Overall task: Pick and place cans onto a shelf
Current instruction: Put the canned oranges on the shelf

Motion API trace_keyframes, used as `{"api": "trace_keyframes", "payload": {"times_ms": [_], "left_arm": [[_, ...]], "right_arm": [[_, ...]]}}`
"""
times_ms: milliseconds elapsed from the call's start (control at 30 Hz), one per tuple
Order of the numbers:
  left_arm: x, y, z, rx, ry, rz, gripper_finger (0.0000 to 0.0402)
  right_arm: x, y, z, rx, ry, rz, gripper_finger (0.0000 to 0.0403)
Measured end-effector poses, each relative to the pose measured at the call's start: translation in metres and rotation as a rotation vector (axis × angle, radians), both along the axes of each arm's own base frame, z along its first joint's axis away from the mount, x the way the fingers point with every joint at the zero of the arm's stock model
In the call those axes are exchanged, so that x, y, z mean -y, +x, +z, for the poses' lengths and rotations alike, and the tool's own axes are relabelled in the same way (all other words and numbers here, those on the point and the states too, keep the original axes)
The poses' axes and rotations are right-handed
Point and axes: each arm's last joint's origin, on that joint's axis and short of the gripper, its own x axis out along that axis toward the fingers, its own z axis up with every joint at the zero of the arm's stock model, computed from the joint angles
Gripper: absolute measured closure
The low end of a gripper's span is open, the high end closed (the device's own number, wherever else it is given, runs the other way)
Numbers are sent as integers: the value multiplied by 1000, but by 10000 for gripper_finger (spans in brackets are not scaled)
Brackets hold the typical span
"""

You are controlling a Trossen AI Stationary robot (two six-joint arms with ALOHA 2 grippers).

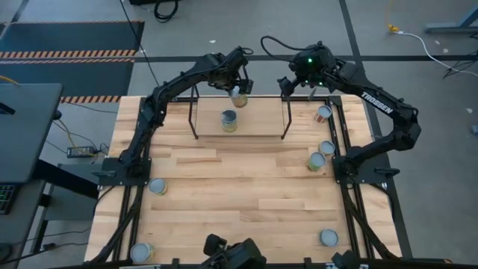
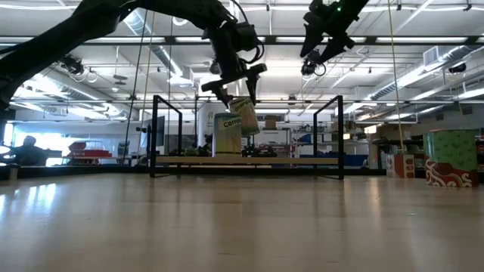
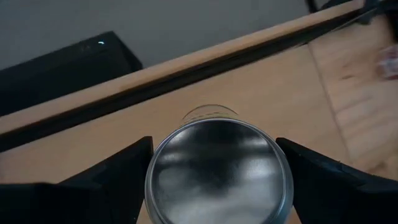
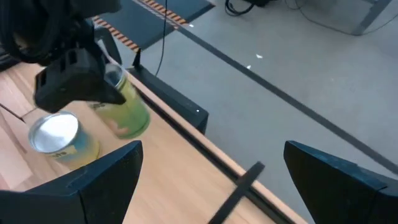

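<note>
My left gripper (image 1: 237,91) hangs over the far middle of the table, shut on a green-labelled can (image 2: 244,115) above the shelf (image 1: 261,125). The can's silver lid (image 3: 217,171) fills the left wrist view. A second can (image 1: 229,121) stands upright by its base on the shelf board (image 2: 287,160), just nearer than the held one. My right gripper (image 1: 288,84) hovers open above the shelf's far right end. Its fingers (image 4: 93,180) have nothing between them. My left gripper pinches the can's side wall just below the lid (image 3: 154,171) between its two fingers. The fingers (image 3: 118,180) come from above, slanting down toward the table's far edge. The can hangs tilted below them, clear of the shelf board and beside the standing can.
Three cans (image 1: 323,112) (image 1: 326,148) (image 1: 317,161) stand near the table's right rail. Further cans sit at the left (image 1: 157,186), the near left corner (image 1: 141,252) and the near right (image 1: 328,237). A patterned green can (image 2: 452,157) shows at the low view's right.
</note>
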Motion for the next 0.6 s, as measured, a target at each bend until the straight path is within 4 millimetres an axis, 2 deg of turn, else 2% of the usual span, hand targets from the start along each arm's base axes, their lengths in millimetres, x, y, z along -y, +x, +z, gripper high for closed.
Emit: {"api": "trace_keyframes", "payload": {"times_ms": [267, 433, 600], "left_arm": [[-2, -8, -11, -139, -11, -10, 83], [-5, -4, -19, -178, 37, 13, 83], [2, 6, -29, -241, 96, 27, 83]], "right_arm": [[5, 25, -19, -9, 56, 4, 5], [6, 39, -26, -7, 56, 22, 5], [6, 41, -27, -9, 57, 27, 5]]}}
